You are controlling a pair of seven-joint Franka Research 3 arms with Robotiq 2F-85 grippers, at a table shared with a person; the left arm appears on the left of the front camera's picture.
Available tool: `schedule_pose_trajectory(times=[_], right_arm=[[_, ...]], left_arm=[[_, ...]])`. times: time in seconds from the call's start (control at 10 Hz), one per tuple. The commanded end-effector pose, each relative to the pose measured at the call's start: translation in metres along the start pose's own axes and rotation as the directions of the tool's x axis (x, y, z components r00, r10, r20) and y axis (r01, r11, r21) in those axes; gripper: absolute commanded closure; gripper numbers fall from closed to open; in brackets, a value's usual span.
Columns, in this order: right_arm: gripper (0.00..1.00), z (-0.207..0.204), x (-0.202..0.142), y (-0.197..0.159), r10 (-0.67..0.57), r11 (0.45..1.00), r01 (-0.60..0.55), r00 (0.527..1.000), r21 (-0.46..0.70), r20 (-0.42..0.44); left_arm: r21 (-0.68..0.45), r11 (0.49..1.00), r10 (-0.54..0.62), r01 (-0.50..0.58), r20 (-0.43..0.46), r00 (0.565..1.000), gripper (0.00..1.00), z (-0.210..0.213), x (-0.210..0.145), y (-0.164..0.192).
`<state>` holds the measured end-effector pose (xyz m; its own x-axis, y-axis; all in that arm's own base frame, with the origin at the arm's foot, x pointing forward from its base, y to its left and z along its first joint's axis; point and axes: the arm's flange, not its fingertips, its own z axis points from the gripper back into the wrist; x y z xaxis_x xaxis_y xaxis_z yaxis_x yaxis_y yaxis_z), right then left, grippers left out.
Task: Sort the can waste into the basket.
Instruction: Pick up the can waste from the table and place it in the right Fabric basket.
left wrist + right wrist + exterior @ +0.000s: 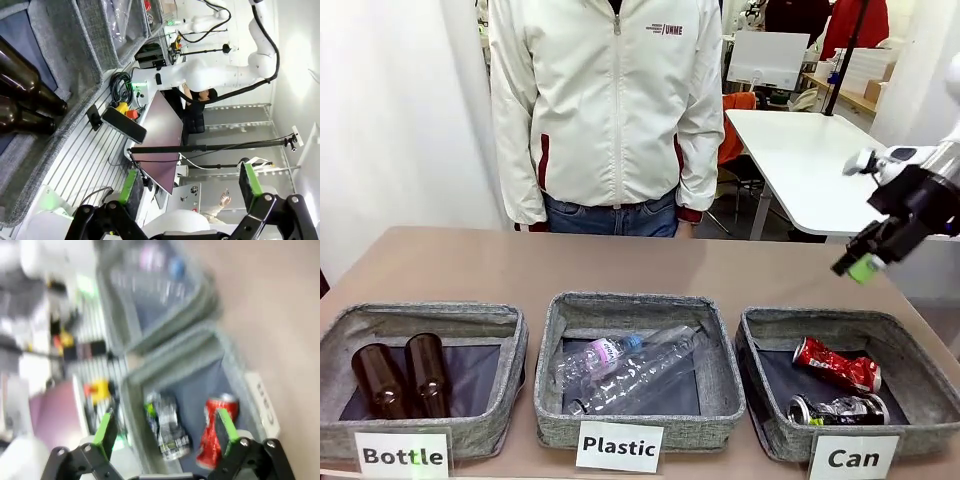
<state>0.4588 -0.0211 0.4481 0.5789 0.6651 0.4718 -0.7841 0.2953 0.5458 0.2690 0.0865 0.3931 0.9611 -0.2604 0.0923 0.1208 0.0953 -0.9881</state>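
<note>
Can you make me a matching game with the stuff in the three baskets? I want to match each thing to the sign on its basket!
Things:
1. brown bottles
2. clear bottles
3. red can
4. right gripper

Places:
A. in the basket signed "Plastic"
B. in the air, above the table
C. in the basket signed "Bottle"
D. in the basket signed "Can"

Pairs: 1-C, 2-A, 3-D, 4-B
</note>
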Motion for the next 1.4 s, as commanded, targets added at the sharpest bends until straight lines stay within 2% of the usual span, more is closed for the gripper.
schedule_pose_trajectory(times=[0.0, 0.1, 0.3, 0.4, 0.5, 1.3], right_arm=[[0.00, 0.007, 0.004, -0.029, -0.113, 0.994, 0.089, 0.845, 0.071, 0.523], [0.00, 0.014, -0.001, -0.038, -0.153, 0.987, 0.091, 0.769, 0.131, 0.620], [0.00, 0.021, -0.008, -0.046, -0.187, 0.978, 0.063, 0.691, 0.200, 0.698], [0.00, 0.022, -0.009, -0.047, -0.187, 0.973, 0.032, 0.697, 0.230, 0.693], [0.00, 0.025, -0.009, -0.051, -0.203, 0.976, 0.118, 0.791, 0.182, 0.577], [0.00, 0.025, -0.009, -0.051, -0.203, 0.976, 0.118, 0.791, 0.182, 0.577]], left_arm=[[-0.019, 1.000, -0.015, 0.016, 0.009, 1.000, 0.00, 0.002, -0.001, -0.003], [-0.019, 1.000, -0.015, 0.016, 0.009, 1.000, 0.00, 0.002, -0.001, -0.003], [-0.019, 1.000, -0.015, 0.016, 0.009, 1.000, 0.00, 0.002, -0.001, -0.003], [-0.019, 1.000, -0.015, 0.016, 0.009, 1.000, 0.00, 0.002, -0.001, -0.003], [-0.019, 1.000, -0.015, 0.016, 0.009, 1.000, 0.00, 0.002, -0.001, -0.003], [-0.019, 1.000, -0.015, 0.016, 0.009, 1.000, 0.00, 0.002, -0.001, -0.003]])
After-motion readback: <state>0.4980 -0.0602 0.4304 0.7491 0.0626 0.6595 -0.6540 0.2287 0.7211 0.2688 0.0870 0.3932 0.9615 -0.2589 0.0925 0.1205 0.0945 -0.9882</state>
